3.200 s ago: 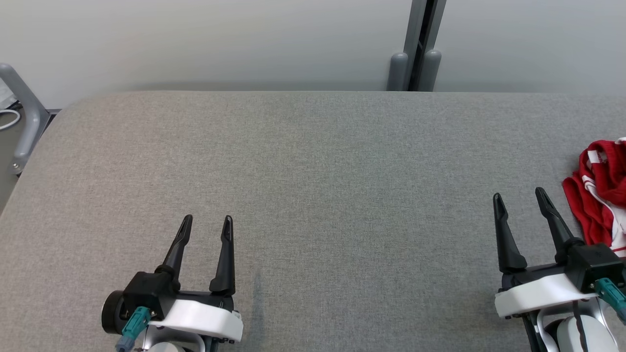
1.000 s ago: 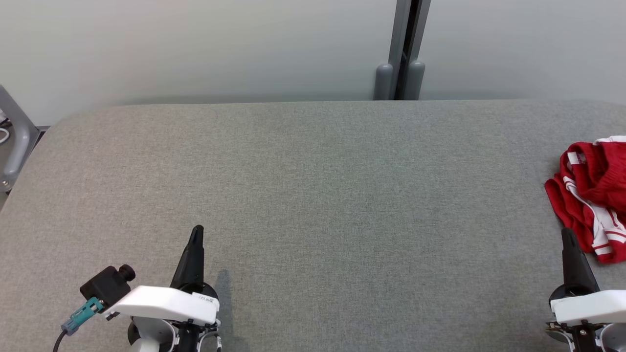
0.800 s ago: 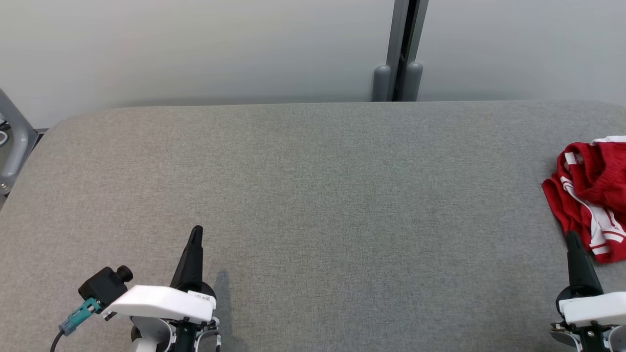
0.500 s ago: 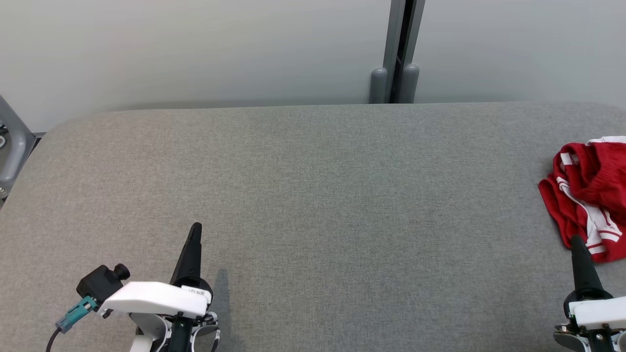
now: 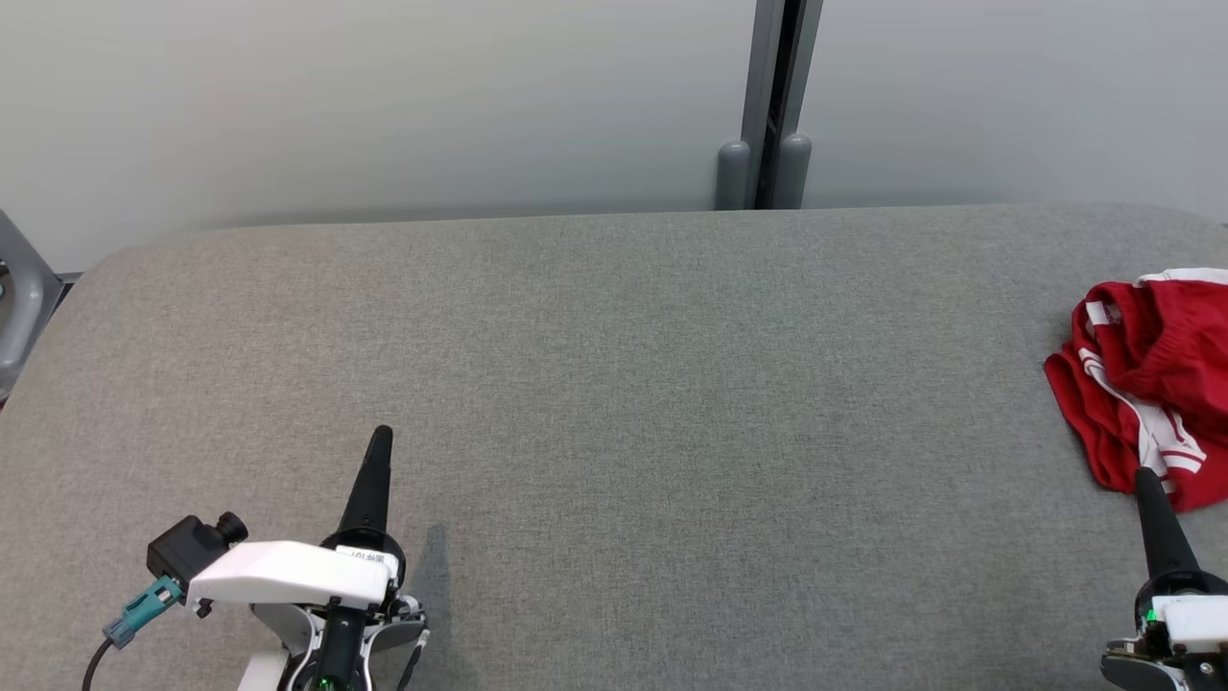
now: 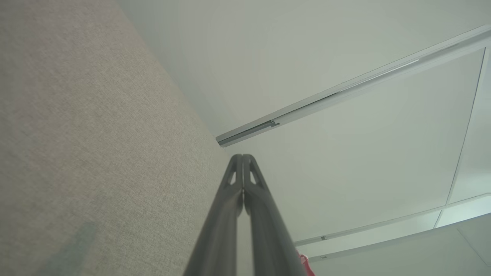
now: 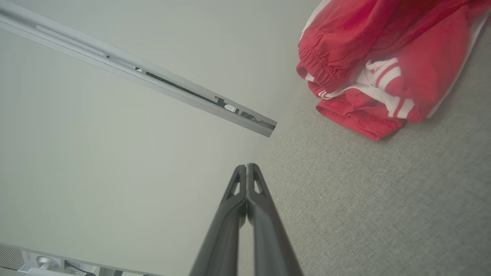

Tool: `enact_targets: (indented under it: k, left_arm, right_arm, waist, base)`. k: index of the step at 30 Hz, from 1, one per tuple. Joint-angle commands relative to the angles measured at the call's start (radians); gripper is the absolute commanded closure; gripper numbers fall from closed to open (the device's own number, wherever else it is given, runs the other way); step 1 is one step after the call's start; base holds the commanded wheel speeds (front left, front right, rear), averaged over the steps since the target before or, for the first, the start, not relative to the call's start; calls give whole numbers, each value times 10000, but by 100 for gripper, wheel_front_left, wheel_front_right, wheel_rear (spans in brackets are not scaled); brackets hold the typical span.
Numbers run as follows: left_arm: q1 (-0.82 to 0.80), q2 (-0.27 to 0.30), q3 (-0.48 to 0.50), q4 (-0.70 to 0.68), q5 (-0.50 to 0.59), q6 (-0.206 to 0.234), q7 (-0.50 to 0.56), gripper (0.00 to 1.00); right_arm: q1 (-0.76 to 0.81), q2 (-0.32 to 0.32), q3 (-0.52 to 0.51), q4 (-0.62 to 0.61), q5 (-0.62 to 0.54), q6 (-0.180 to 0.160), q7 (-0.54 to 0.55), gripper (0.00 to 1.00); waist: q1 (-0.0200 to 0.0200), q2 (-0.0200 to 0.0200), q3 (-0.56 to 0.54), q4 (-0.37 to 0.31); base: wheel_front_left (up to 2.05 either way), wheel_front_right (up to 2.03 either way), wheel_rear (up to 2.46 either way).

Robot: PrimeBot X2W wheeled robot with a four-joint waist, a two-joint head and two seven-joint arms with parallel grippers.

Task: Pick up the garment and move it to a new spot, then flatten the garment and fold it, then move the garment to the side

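A grey fabric-covered table (image 5: 614, 384) is shown before a pale wall (image 5: 384, 96) divided by a vertical grey post (image 5: 770, 96). A crumpled red garment (image 5: 1151, 374) with white stripes is seen at the table's right edge, partly cut off in the head view. The left gripper (image 5: 381, 439) is held over the near left, well apart from the garment, jaws closed on nothing. The right gripper (image 5: 1144, 477) is placed near the garment's near edge, jaws likewise closed and empty.
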Motion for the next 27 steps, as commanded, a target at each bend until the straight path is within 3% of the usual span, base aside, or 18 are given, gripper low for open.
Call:
enact_targets:
  k: [1,27]
  left_arm:
    - [-299,76,66,-20,-259,-95,58,100]
    - [-557,80,215,210,-2237,-374,510,100]
  right_arm:
    - [23,-120,-108,-145,302,1,101,100]
    - [268,-158,-511,-269,2692,2,719,100]
  waist:
    - [0,-1,-14,-14]
    - [0,-1,-213,-213]
  base:
    - [0,0,0]
    - [0,0,0]
